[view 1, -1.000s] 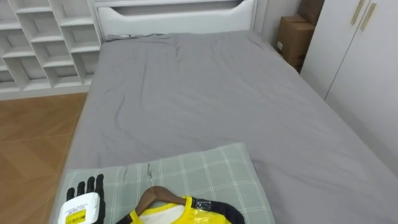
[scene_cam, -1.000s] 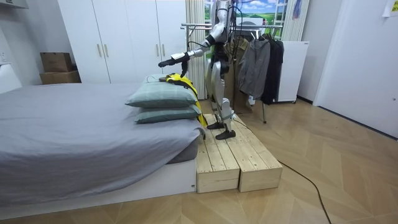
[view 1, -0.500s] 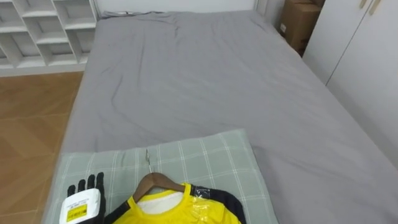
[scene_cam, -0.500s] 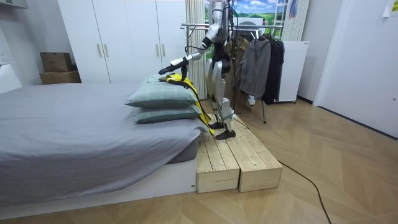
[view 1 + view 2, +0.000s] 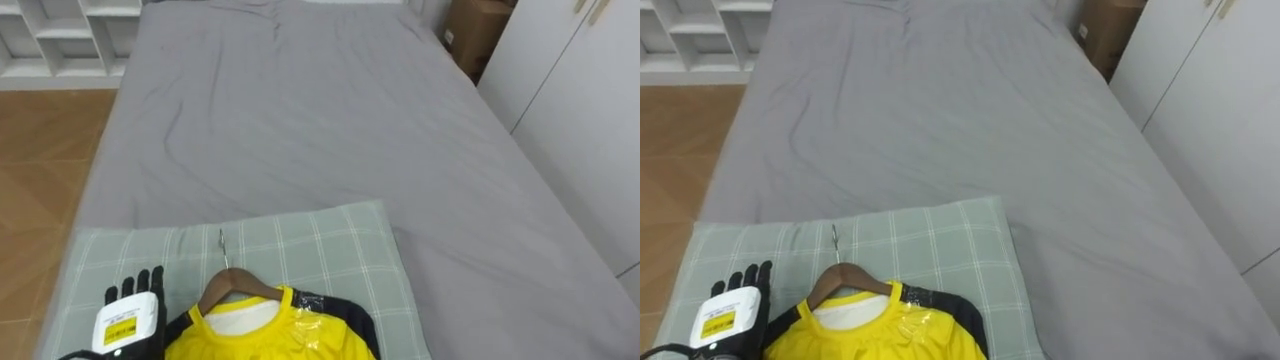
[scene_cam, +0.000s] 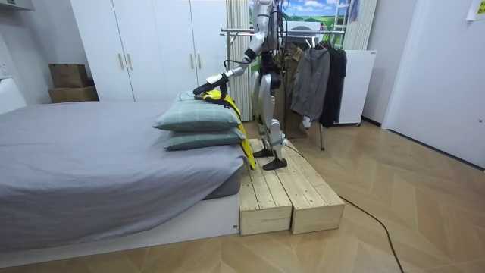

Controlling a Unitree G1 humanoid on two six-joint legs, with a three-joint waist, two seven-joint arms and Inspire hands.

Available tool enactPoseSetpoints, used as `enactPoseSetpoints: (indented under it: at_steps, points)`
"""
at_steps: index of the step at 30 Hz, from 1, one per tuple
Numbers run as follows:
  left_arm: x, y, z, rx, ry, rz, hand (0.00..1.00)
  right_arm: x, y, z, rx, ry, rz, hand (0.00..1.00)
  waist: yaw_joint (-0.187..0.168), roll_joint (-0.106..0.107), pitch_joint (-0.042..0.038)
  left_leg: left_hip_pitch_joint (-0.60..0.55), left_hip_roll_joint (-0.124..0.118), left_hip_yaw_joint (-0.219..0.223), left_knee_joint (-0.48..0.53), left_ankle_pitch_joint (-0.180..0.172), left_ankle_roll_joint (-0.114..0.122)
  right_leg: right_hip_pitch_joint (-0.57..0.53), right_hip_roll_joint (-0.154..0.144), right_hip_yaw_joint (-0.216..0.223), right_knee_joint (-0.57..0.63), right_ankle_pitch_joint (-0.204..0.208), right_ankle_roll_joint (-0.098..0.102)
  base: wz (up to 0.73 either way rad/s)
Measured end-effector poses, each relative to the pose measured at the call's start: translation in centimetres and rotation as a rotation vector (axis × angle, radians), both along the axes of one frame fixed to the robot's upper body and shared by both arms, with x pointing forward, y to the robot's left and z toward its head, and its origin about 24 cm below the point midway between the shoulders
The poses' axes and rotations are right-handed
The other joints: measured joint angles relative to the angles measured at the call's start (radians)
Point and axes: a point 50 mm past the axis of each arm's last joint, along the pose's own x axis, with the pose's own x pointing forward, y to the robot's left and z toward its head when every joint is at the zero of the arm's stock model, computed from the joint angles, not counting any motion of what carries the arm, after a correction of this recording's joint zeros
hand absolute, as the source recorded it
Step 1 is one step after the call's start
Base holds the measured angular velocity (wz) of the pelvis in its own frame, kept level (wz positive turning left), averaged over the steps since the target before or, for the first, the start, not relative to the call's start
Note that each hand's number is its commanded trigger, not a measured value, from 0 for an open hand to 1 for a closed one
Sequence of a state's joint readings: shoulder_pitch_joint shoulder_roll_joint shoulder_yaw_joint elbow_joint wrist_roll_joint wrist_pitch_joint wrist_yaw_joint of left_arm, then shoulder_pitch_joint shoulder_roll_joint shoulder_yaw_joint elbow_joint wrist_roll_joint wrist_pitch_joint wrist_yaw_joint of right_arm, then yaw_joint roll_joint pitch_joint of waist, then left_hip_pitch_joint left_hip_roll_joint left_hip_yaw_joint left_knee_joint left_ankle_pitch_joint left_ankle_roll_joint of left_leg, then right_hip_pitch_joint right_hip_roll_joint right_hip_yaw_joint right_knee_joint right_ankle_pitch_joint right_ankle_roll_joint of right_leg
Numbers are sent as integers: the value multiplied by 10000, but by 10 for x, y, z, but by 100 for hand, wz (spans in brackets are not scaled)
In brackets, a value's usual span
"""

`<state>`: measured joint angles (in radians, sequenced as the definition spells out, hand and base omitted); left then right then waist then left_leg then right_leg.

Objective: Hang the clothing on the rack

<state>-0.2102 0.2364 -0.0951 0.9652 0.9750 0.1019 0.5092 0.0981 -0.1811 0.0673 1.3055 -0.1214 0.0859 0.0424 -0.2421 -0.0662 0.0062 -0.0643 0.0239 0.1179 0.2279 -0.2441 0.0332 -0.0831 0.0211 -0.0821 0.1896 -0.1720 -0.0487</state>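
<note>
A yellow shirt (image 5: 270,335) with dark sleeves lies on a wooden hanger (image 5: 235,285) on top of a green checked pillow (image 5: 310,245). The hanger's metal hook (image 5: 222,245) points up the bed. My left hand (image 5: 140,298) rests on the pillow just left of the shirt's shoulder, open with its fingers straight and nothing in it. In the room view I stand on a wooden platform (image 6: 288,189) at the bed's end, left hand (image 6: 203,88) stretched out over the stacked pillows (image 6: 193,121), and the shirt (image 6: 231,106) hangs partly over their edge.
The grey bed (image 5: 320,130) stretches ahead. White shelves (image 5: 60,30) stand at the far left, a cardboard box (image 5: 480,25) and white wardrobe (image 5: 580,120) on the right. A clothes rack (image 6: 318,68) with dark garments stands behind me.
My left arm has come down from above the pillows to rest on them beside the shirt. The eye view has tipped downward, so more of the shirt shows.
</note>
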Motion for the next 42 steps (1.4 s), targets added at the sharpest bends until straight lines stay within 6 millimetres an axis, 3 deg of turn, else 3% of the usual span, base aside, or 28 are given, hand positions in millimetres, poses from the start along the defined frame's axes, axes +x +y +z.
enactPoseSetpoints:
  at_steps: [8, 10, 17, 27, 42]
  points:
    - [18, -10, 11, 53, -471, -678, 0, 8, 9, -1, 94, -245, 665, 0, 3, -114, 97, -583, 54, 167, 423, -1, 1, -454, -4, -5, 149, 95, -6, 0]
    - [23, -11, 13, -154, -577, -716, 0, 8, 10, -2, 126, -248, 828, 0, 0, -98, 105, -700, 73, 204, 477, -2, 1, -540, -5, -29, 163, 123, -13, 3]
    - [29, -10, 14, -398, -430, -715, 0, 20, 15, -2, 372, -442, 1653, 0, -83, 109, 245, -1034, 147, 278, 660, -1, 2, -917, 9, -96, 428, 173, -32, -1]
    - [31, -16, 13, -585, -129, -1072, 0, 35, 17, 0, 646, -708, 1827, 0, -318, 112, 240, -1153, 171, 499, 814, 9, -4, -1171, -12, -20, 706, 168, -38, -6]
    - [35, -21, 10, -1498, 495, -847, 0, 38, 16, 0, 470, -717, 1808, 0, -311, 113, 238, -1498, 251, 494, 1173, 14, 11, -1482, -11, -65, 1061, 179, -122, 0]
